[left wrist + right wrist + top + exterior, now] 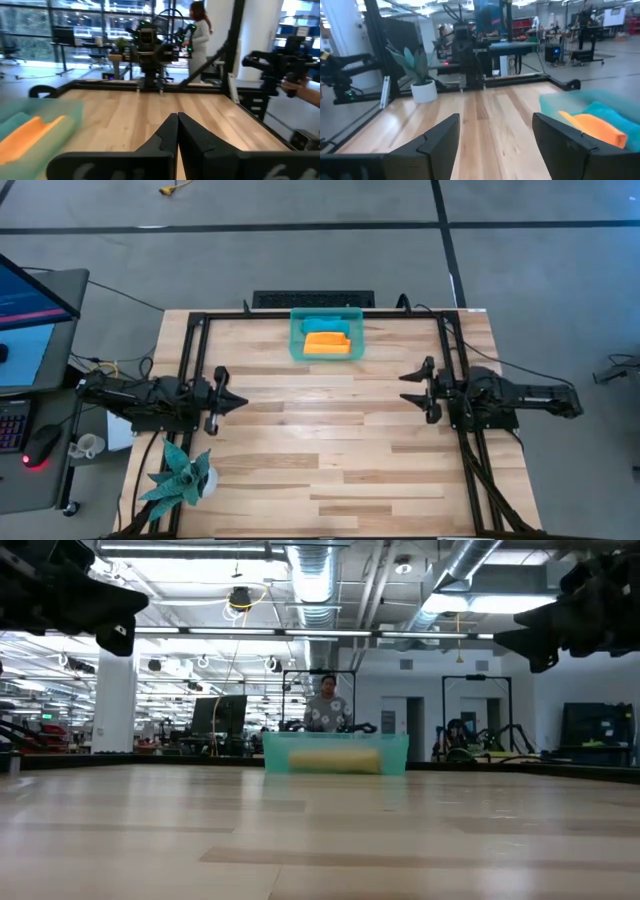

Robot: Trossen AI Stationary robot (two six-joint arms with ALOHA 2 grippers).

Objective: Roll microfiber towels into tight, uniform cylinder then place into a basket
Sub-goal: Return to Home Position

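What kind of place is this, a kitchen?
Likely a robotics lab: the left gripper and right gripper sit over a wooden table, with ceiling ducts and a computer monitor nearby.

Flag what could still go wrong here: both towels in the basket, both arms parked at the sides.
1. The orange towel looks uneven in outline beside the teal towel in the basket; its roll may be loosening.
2. The basket stands at the far edge of the table; a bump could tip it off.
3. The plant figure stands close to the left arm; the left gripper, fingers shut, might clip it on a next move. The right gripper waits open at the right side.
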